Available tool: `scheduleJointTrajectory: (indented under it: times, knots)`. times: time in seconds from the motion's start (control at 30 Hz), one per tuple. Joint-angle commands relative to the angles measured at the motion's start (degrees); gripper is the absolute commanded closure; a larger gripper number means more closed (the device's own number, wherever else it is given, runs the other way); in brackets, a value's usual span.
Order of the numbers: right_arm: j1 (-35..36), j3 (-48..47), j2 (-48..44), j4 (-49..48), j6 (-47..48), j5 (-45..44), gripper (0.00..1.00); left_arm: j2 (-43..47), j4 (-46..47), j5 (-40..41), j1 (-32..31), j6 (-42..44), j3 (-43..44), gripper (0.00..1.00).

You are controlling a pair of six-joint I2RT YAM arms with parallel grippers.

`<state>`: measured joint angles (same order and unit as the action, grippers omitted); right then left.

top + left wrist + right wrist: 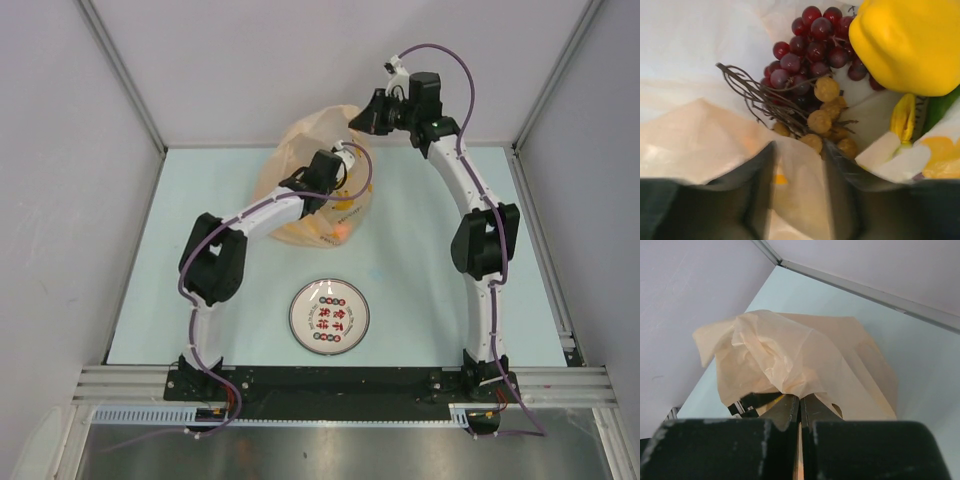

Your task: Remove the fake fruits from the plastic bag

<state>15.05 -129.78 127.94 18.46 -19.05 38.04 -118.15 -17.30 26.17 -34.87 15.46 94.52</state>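
The pale-orange plastic bag (300, 150) stands at the back of the table. My right gripper (366, 117) is shut on the bag's top edge and holds it up; in the right wrist view the film (805, 355) is pinched between the closed tips of the right gripper (800, 402). My left gripper (338, 168) reaches into the bag's mouth. It (799, 150) is open, with a fold of bag film between its fingers, just short of the bunch of brownish round fruits (826, 117). Beyond lie the dark purple grapes (810, 45), the yellow pepper (910, 45), a yellow piece (903, 117) and a green edge (940, 107).
A round white plate (329, 316) with printed marks lies on the pale table in front of the bag. Grey walls close in the back and both sides. A metal rail runs along the near edge by the arm bases.
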Motion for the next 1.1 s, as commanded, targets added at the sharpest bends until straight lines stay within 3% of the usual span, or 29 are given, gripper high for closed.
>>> scheduleJointTrajectory:
  times: [0.0,0.03,0.07,0.2,0.3,0.47,0.57,0.73,0.87,0.97,1.0,1.07]
  knots:
    - [0.42,-3.12,0.29,-1.85,-0.02,0.89,1.00,3.53,0.43,0.20,0.59,2.38,1.37,0.83]
    - [0.42,-3.20,0.38,-1.85,0.06,0.89,1.00,3.97,0.08,-0.50,0.86,2.29,1.02,0.97]
    - [0.33,-3.29,0.47,-1.76,0.32,0.63,1.00,5.20,-1.14,-2.68,0.95,2.12,1.10,1.00]
    - [0.07,-4.78,1.17,-1.32,1.03,-1.12,1.00,7.14,-8.96,-11.73,1.03,-0.16,6.80,1.00]
    - [-0.63,-6.89,1.87,-1.06,1.56,-2.88,1.00,9.06,-16.00,-18.57,1.38,-1.22,17.06,1.00]
    - [-1.42,-9.71,1.44,-0.70,2.79,-5.08,1.00,14.78,-18.12,-24.33,4.55,-1.40,22.46,1.00]
    - [-1.60,-8.40,-0.84,-0.36,3.05,-5.26,1.00,19.70,-15.58,-23.89,6.65,0.70,19.58,1.00]
    - [-2.21,-2.94,-5.68,-1.05,2.79,-5.78,1.00,27.61,-6.64,-21.87,11.92,1.76,3.85,1.00]
    - [-3.18,-8.55,-2.71,-2.64,2.96,-10.87,1.00,23.26,-0.37,-23.44,14.83,7.38,4.52,1.00]
    - [-2.92,-16.45,2.65,-5.53,6.11,-14.13,1.00,15.08,-3.24,-22.93,16.41,8.36,18.37,1.00]
    - [-2.83,-20.65,3.88,-6.23,6.48,-15.27,1.00,4.96,-6.66,-21.44,17.29,7.75,34.78,1.00]
    - [-2.05,-24.98,6.70,-9.31,8.49,-19.13,1.00,-7.03,-16.51,-17.76,18.43,5.28,56.28,1.00]
